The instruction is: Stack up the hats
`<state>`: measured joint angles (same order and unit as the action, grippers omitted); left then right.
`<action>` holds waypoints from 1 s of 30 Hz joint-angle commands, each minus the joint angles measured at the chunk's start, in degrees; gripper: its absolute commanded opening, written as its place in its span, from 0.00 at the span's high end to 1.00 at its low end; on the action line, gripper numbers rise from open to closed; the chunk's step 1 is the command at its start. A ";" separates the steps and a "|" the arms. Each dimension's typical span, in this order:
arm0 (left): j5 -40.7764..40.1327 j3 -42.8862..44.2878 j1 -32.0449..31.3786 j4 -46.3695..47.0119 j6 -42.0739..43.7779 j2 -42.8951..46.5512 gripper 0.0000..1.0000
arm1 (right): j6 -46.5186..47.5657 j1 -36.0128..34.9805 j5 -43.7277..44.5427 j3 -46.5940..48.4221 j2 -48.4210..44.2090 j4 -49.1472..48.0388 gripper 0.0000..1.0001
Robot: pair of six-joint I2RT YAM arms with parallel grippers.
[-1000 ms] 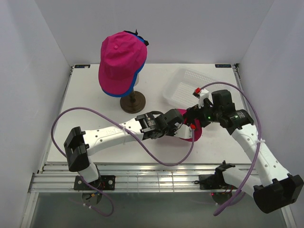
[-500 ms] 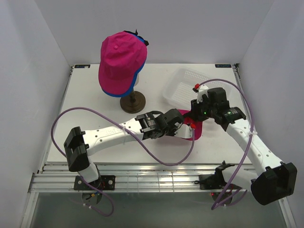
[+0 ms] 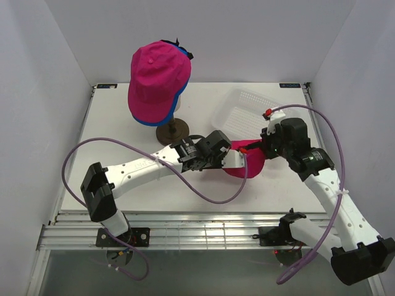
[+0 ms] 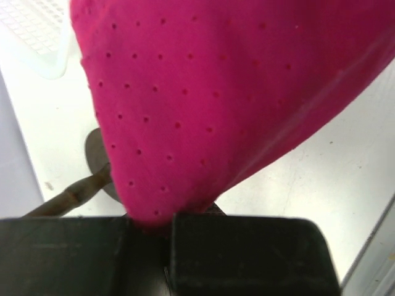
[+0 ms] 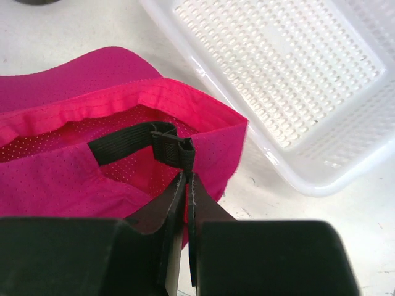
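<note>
Showing tiny perforations, the soft magenta cap (image 5: pixel 74 92) has a black strap (image 5: pixel 133 140).

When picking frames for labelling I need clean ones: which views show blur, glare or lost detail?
Top external: sharp, evenly lit, soft shadows only. Left wrist: held pink cap crowds the lens, slightly soft; table behind is bright. Right wrist: basket mesh and cap strap crisp; fingers near-black, featureless.

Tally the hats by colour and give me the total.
Pink hats: 2, the stacked pink hat and the unstacked pink hat
Blue hats: 1, the blue hat under the stacked pink hat
Total: 3
</note>
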<state>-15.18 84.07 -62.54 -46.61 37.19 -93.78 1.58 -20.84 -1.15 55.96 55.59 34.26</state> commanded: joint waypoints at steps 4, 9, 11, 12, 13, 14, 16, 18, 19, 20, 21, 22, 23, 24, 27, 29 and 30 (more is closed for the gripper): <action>7.97 -0.93 5.67 -1.03 -4.84 4.48 1.00 | -0.97 0.89 6.23 5.64 -7.07 0.90 0.92; 12.78 -1.98 6.56 -1.73 -5.37 5.44 1.00 | -3.08 1.07 9.41 9.24 -10.33 0.72 0.92; 16.74 -0.58 6.65 -3.57 -5.20 5.88 1.00 | -3.43 1.07 9.76 10.21 -10.33 0.81 0.92; 21.63 0.29 6.65 -4.53 -5.02 5.89 1.00 | -3.60 0.98 10.02 10.65 -9.98 0.89 0.92; 23.77 1.09 6.65 -6.98 -4.67 5.89 1.00 | -4.39 1.06 10.46 11.70 -9.72 0.81 0.92; 25.62 2.49 6.65 -7.96 -4.58 5.89 1.00 | -4.75 1.15 12.03 12.32 -9.11 0.72 0.92; 29.05 3.20 6.65 -10.76 -4.23 5.62 1.00 | -5.54 1.15 16.15 15.21 -8.31 0.63 0.92; 29.77 2.07 6.65 -11.13 -4.49 5.97 1.00 | -5.98 1.15 19.15 17.24 -7.52 0.46 0.92; 30.03 1.54 6.65 -11.13 -4.49 6.24 1.00 | -6.07 1.24 20.64 18.12 -7.17 0.28 0.92; 31.34 1.18 6.65 -11.13 -4.49 7.02 1.00 | -5.72 1.33 22.92 19.35 -6.30 -0.07 0.92; 32.66 1.09 6.73 -11.13 -4.67 7.38 1.00 | -5.37 1.42 23.73 19.62 -5.59 -0.25 0.92; 34.50 1.44 6.82 -11.92 -4.76 7.73 1.00 | -5.02 1.59 24.61 19.80 -4.63 -0.25 0.92; 39.48 2.14 6.99 -12.80 -4.67 7.99 1.00 | -4.23 1.94 24.70 19.71 -2.18 -0.25 0.92; 42.40 4.15 7.08 -13.76 -4.50 8.00 1.00 | -3.96 2.38 23.92 19.80 -0.68 -0.16 0.92; 53.47 7.58 7.26 -17.10 -4.23 7.65 1.00 | -4.57 5.54 17.43 20.84 5.39 -0.16 0.92; 59.35 7.77 7.35 -17.81 -4.32 7.73 1.00 | -5.36 10.36 11.27 22.16 9.33 -0.60 0.92; 61.13 7.51 7.44 -17.73 -4.58 7.73 1.00 | -6.23 11.69 10.04 23.48 10.31 -1.56 0.92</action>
<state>31.29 90.43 -55.13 -57.84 32.86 -88.14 -3.46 -13.72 11.90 75.68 62.41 37.56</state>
